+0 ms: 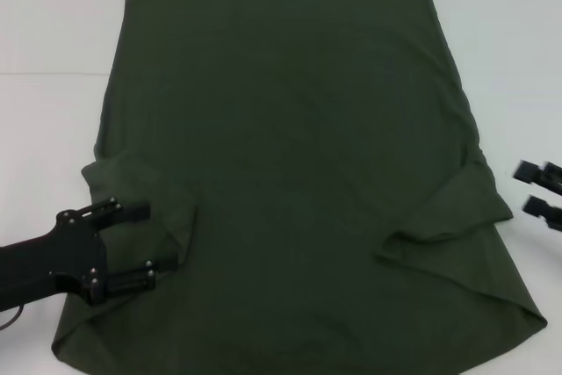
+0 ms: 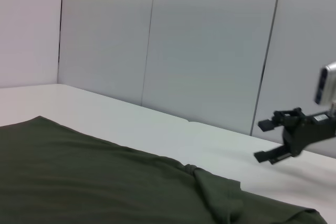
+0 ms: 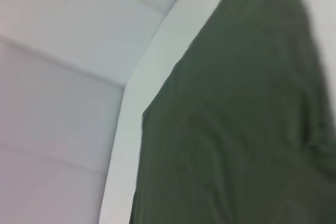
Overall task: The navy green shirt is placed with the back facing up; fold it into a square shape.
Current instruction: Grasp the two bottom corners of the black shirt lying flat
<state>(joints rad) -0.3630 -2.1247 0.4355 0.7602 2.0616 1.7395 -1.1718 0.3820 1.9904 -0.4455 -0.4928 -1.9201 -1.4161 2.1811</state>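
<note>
**Shirt flat, both sleeves turned in**

Across the white table we see the shirt spread flat, plain side up, with both sleeves folded inward over the body. Our left gripper sits at the left sleeve fold, its fingers spread apart above the fabric, nothing clenched. Our right gripper is moving just off the shirt's right edge, over bare table, released and holding nothing.
</note>
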